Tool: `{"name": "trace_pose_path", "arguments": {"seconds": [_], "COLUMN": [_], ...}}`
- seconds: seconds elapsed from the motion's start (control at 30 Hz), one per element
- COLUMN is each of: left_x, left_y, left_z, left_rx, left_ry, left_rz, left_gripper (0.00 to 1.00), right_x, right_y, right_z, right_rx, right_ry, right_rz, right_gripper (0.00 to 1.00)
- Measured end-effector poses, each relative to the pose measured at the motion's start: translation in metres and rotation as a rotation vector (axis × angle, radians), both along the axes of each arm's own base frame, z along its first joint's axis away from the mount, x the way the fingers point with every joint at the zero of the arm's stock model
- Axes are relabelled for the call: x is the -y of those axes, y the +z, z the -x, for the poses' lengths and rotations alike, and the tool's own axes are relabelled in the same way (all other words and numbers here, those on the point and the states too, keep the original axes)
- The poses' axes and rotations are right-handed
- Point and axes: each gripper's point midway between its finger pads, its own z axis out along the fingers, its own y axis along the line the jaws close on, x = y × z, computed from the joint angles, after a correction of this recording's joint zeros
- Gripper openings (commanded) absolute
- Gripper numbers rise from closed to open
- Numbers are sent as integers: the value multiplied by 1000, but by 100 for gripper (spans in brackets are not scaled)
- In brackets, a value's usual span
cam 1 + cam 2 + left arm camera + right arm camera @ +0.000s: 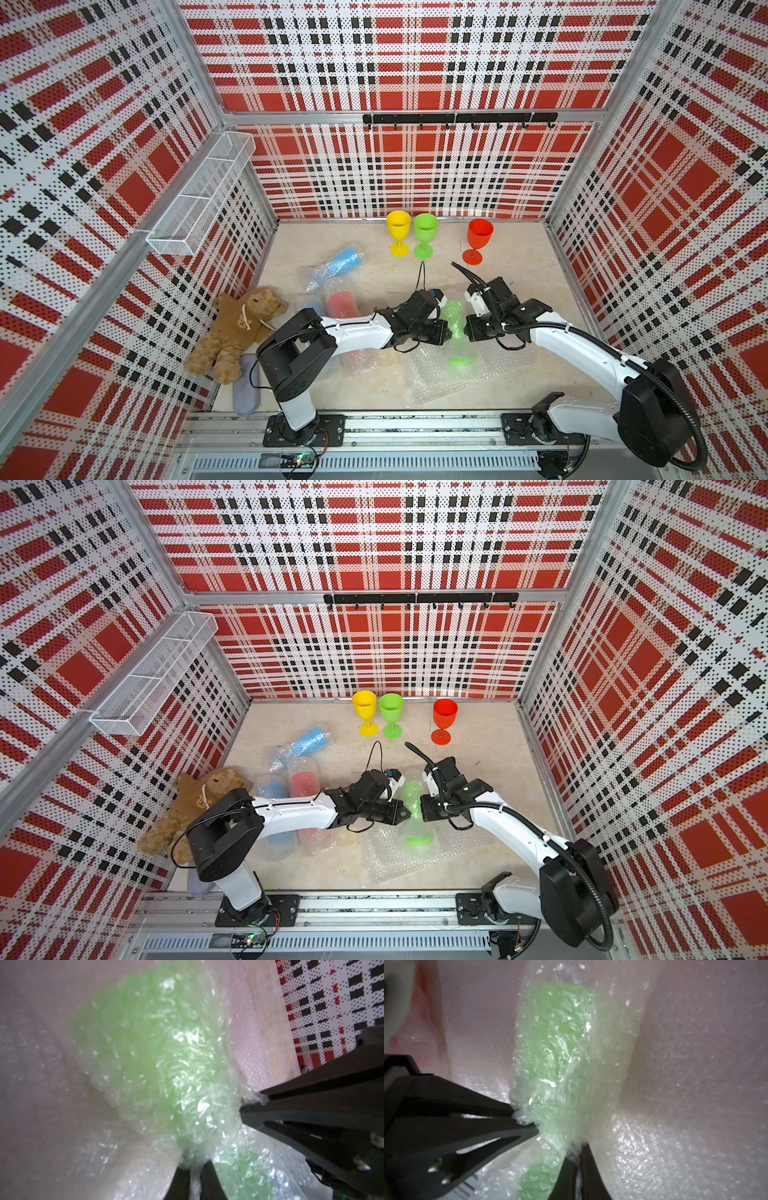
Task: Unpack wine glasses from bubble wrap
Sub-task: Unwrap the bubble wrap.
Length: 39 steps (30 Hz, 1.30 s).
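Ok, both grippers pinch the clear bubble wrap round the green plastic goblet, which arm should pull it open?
Probably right. The right gripper and left gripper both clamp the bubble wrap over the green goblet, but bare table lies beyond the right; wrapped red and blue goblets crowd the left.

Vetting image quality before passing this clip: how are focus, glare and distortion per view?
Left wrist view: the green plastic goblet inside clear bubble wrap is soft, with white glints. Right wrist view: same blur. Both top views: sharp, evenly lit; plaid side walls splay, wide-angle.
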Motion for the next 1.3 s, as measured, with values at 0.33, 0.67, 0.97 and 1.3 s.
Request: {"name": "trace_pose_path", "arguments": {"seconds": [0.33, 0.67, 0.97, 1.3], "left_x": [-12, -38, -44, -53], "left_y": [7, 25, 27, 30], "left_z": [-4, -3, 1, -5], "left_rx": [3, 26, 23, 22], "left_ry": [24, 64, 69, 91], "left_rz": [81, 160, 195, 235], "left_gripper": [0, 0, 0, 0], "right_x": [4, 15, 19, 23], "right_y": [6, 27, 31, 37], "right_z": [-6, -15, -13, -15], "right_rx": [61, 113, 101, 113], "right_ry": [-11, -67, -76, -81], "right_rz": [36, -25, -46, -24], "right_gripper": [0, 0, 0, 0]}}
